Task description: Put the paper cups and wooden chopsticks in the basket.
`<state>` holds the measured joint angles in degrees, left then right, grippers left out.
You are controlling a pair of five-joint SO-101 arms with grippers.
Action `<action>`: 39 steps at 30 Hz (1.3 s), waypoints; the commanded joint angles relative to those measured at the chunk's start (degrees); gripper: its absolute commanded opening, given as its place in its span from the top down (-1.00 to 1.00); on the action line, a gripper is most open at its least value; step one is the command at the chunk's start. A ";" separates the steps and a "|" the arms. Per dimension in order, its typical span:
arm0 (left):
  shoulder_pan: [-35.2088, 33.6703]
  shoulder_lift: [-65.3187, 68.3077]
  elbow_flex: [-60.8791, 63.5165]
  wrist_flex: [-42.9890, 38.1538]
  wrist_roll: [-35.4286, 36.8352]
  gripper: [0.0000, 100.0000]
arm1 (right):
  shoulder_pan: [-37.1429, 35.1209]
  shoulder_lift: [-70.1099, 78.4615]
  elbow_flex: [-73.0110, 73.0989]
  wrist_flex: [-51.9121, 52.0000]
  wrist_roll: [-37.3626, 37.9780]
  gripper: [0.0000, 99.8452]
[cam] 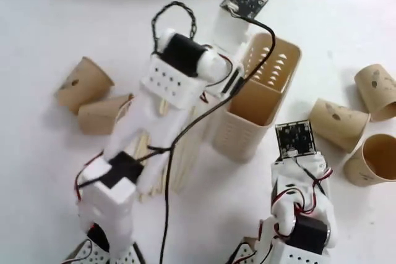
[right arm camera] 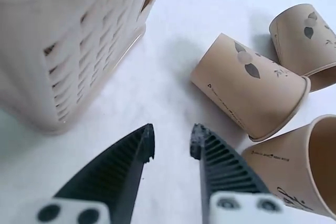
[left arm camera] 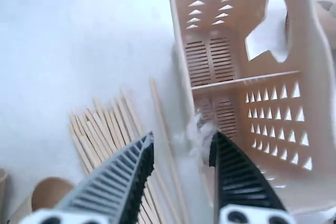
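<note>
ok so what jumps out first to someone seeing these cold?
The tall slotted basket mid-table, with the left gripper open at its rim. A heap of wooden chopsticks lies beside it under that arm. Unpacked paper cups sit on both sides: two on the left, three on the right by the open right gripper.

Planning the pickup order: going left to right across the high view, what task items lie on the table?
Far-left paper cup → second paper cup → wooden chopsticks → basket → third paper cup → rear right cup and front right cup, about level.
</note>
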<state>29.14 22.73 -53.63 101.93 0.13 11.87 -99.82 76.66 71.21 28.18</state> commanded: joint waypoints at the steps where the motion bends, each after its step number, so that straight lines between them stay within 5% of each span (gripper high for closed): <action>1: 1.01 -9.01 -4.92 0.26 -2.46 0.63 | -0.22 0.13 -0.79 0.13 0.70 0.63; 7: 0.66 -21.05 -11.08 0.53 -5.54 0.63 | 0.13 0.22 -3.43 -1.54 4.04 0.62; 12: -3.91 -33.36 -3.60 0.62 -7.56 0.63 | 8.31 0.75 -13.80 3.65 7.74 0.62; 20: -15.52 -56.13 37.71 -4.57 -7.65 0.63 | 20.26 18.95 -28.75 3.74 11.34 0.62; 30: -27.56 -74.51 100.40 -36.75 -11.60 0.63 | 37.58 68.35 -58.90 -0.75 19.60 0.61; 39: -27.74 -82.77 113.41 -42.64 -11.78 0.63 | 45.23 98.95 -78.59 3.56 24.79 0.61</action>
<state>1.19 -57.01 58.46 61.32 -11.38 56.35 -7.16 3.60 74.29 52.09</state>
